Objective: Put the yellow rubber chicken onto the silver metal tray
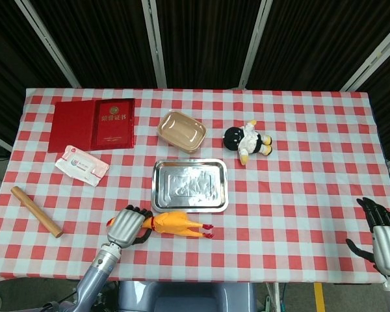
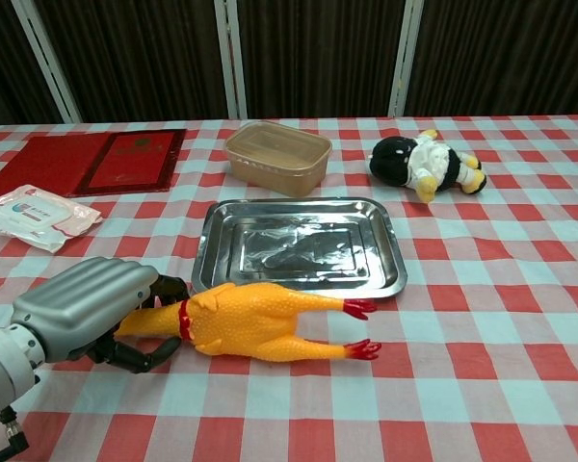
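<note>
1. At the far left of the desk (image 1: 299, 162), a wooden rolling pin (image 1: 36, 210) lies at an angle near the front edge. Behind it are a pink-and-white packet (image 1: 82, 164) and an open red certificate folder (image 1: 94, 125). All three sit well apart from the work area, so they should not obstruct the move.

2. The left robot hand (image 2: 91, 310) lies low on the checked cloth, with its fingers curled around the neck of the yellow rubber chicken (image 2: 255, 321). It grips the thin end, which is probably the easiest part for the fingers to enclose. The head is partly hidden under the hand.

3. The chicken lies on its side on the desk, just in front of the silver metal tray (image 2: 300, 248). Its body appears to touch or overlap the tray's near rim, and its red feet point right. It is not yet on the tray; a short lift and a push away from the robot would seem enough.

4. The tray holds nothing, so the whole floor is free for the toy.

5. Behind the tray sits a tan plastic container (image 1: 181, 130), and to its right lies a black-and-white plush doll (image 1: 247, 142), both out of the path.

6. The right robot hand (image 1: 380, 234) waits at the front right corner, fingers spread and holding nothing, well away from everything.
</note>
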